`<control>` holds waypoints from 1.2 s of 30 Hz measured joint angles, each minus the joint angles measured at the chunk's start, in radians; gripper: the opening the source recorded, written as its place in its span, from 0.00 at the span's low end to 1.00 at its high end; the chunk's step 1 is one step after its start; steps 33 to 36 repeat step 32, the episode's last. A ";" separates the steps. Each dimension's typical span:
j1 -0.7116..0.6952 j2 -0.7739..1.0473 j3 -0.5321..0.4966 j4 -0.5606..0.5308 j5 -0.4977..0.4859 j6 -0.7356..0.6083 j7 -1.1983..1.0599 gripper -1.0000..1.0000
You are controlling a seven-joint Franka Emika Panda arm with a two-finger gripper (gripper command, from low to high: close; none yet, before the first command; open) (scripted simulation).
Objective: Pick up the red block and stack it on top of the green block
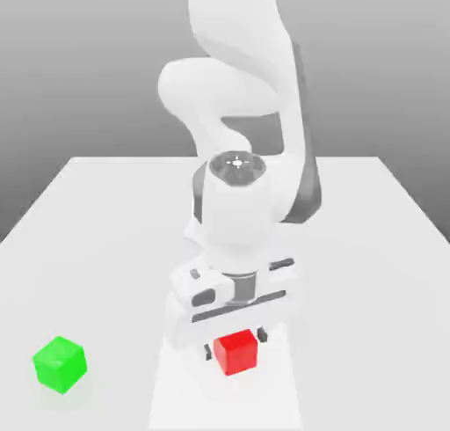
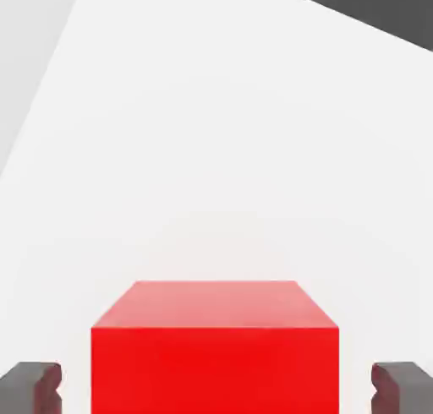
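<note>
jaws spread, red block (image 2: 215, 349) centred between fingertips (image 2: 34, 385), gap either side.

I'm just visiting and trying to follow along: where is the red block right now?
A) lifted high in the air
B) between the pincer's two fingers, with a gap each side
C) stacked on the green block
B: in the hand view the red block sits between the fingers with gaps; the green block stands apart.
</note>
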 joint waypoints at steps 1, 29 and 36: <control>0.000 0.000 0.000 0.000 -0.001 0.000 0.001 0.00; -0.406 0.012 -0.156 0.246 0.111 -0.239 0.150 1.00; -0.406 0.012 -0.156 0.246 0.111 -0.239 0.150 1.00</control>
